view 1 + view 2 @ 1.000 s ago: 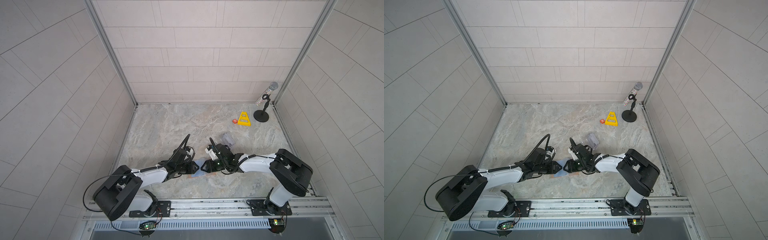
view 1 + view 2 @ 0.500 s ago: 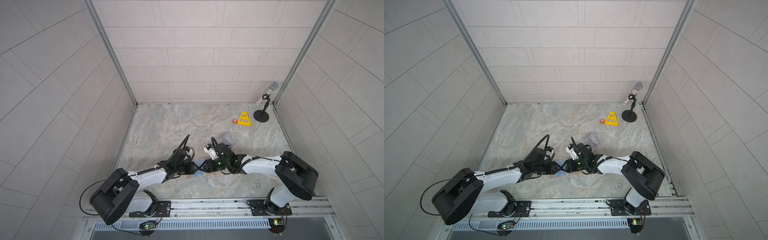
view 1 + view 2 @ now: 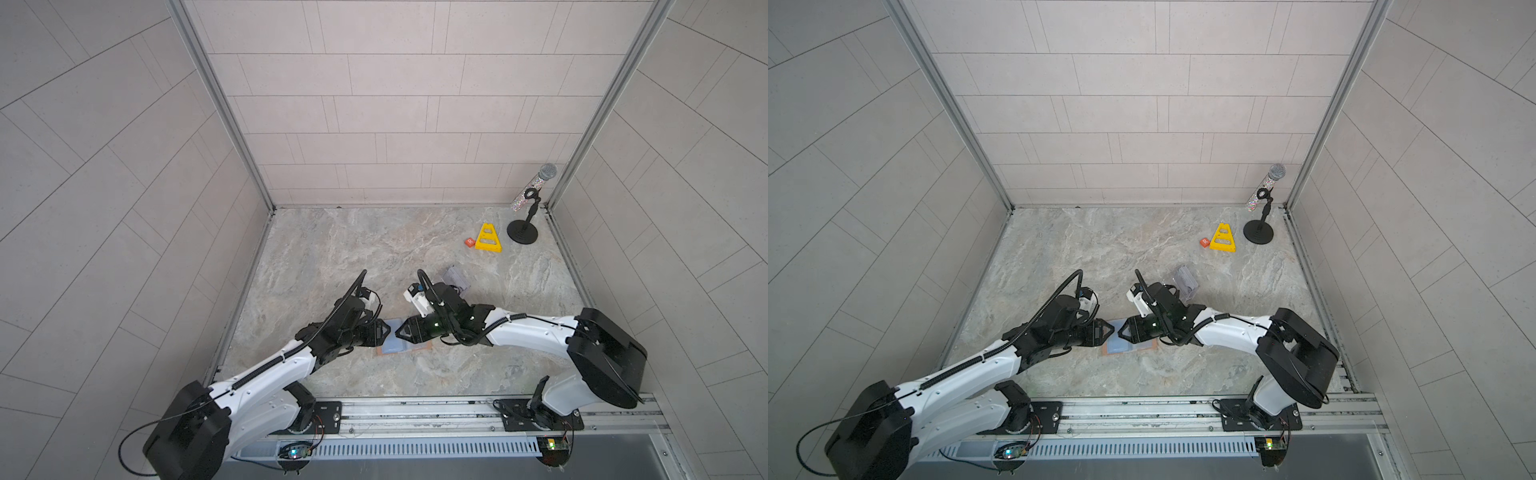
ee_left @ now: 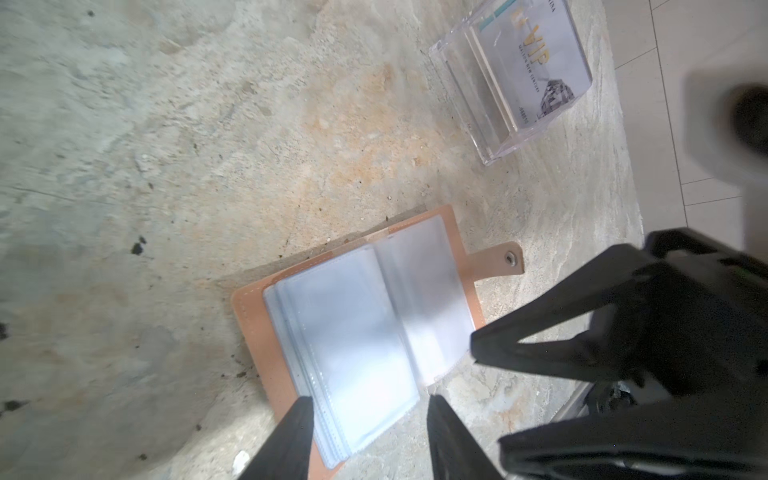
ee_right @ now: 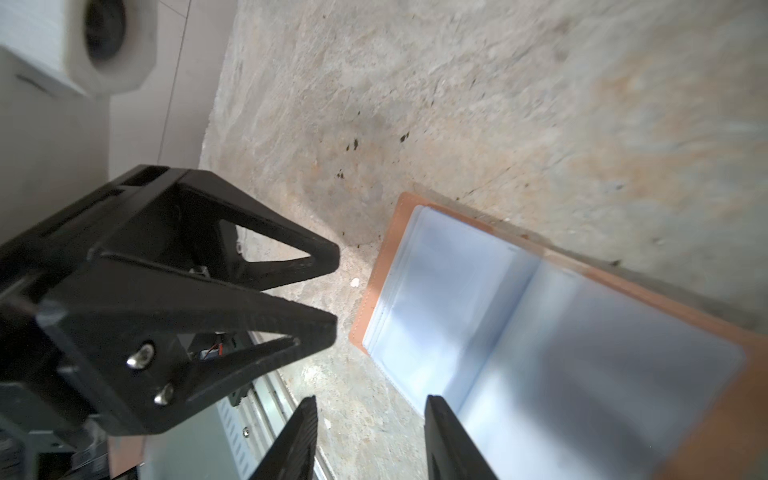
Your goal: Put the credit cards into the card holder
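The tan-pink card holder (image 3: 394, 346) (image 3: 1126, 347) lies open and flat on the table, its clear bluish sleeves (image 4: 357, 332) facing up and its snap tab (image 4: 498, 259) sticking out. My left gripper (image 3: 384, 332) (image 4: 370, 399) is open, hovering over a corner of the sleeves and holding nothing. Facing it tip to tip, my right gripper (image 3: 401, 332) (image 5: 371, 399) is open and empty over the holder's (image 5: 540, 332) edge. The credit cards (image 4: 536, 62) stand in a clear acrylic stand (image 3: 457, 279) behind the right arm; the front one is pale with gold "VIP" lettering.
A yellow triangular piece (image 3: 488, 239), a small orange cube (image 3: 469, 242) and a microphone on a black stand (image 3: 523, 232) sit at the back right. Tiled walls close in three sides. A metal rail (image 3: 415, 409) runs along the front edge.
My left gripper's jaws have spread wider. The right gripper has edged a little toward the left one. The card holder has stayed where it was.
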### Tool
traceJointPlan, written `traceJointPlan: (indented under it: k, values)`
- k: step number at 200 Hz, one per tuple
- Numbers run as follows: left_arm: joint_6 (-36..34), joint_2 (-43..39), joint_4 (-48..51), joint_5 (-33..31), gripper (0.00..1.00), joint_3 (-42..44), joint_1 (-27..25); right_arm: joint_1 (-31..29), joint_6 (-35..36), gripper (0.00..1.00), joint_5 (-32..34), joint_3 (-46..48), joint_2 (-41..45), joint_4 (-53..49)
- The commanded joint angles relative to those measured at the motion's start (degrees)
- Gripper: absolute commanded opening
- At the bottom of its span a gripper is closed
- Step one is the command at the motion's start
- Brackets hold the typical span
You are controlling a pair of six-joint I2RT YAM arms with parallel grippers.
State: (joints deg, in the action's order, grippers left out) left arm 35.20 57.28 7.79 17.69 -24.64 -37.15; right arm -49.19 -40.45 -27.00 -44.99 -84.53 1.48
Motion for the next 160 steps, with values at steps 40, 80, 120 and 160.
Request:
traceJointPlan:
  k: [40, 80, 120, 160]
  values:
    - [-2.4, -3.3, 10.6, -5.3, 0.52, -8.1, -0.2, 1.2, 11.8, 0.48, 20.2, -5.6, 15.5, -19.2]
    - [-2.6, -1.6, 12.1, -6.2, 0.58, -12.9, -0.1, 12.2, 16.1, 0.49, 17.7, -9.8, 18.1, -28.9]
    - [-0.6, 8.9, 9.7, -3.1, 0.59, -20.5, -0.1, 25.2, 22.2, 0.50, 11.4, -13.9, 14.3, -34.7]
    - [1.6, 23.1, 7.5, -0.9, 0.61, -30.9, -0.1, 30.2, 29.2, 0.52, 10.0, -19.5, 6.4, -39.7]
